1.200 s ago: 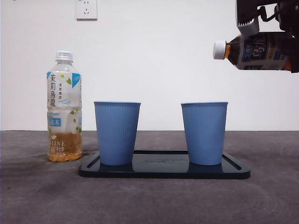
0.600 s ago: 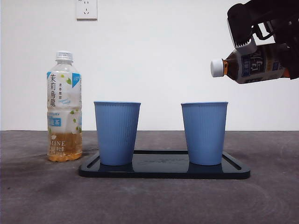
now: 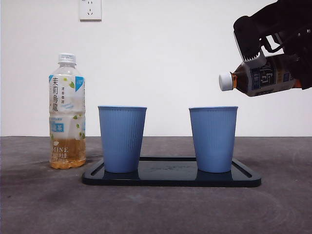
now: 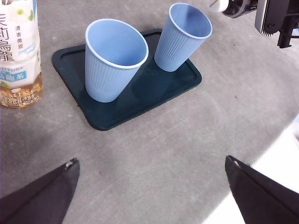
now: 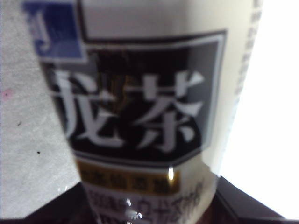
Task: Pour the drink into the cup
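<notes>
White wall behind; above the right blue cup (image 3: 213, 139), at 2 o'clock, right fingers (image 3: 273, 53) hold the capped tea bottle (image 3: 258, 75) around its slippery label. Left fingers (image 4: 149, 186) wide.

Even bright light, front view sharp, bottle label (image 5: 140, 107) blurred close-up

Wall: plain white (image 3: 161, 63), flat and evenly lit, filling the back of the front view
Socket: white wall outlet (image 3: 90, 9) high on the wall, cut by the top edge
Table: dark grey, faintly mottled surface (image 3: 44, 204) meeting the wall in a straight line
Light: soft, with only faint shadows on the table
</notes>
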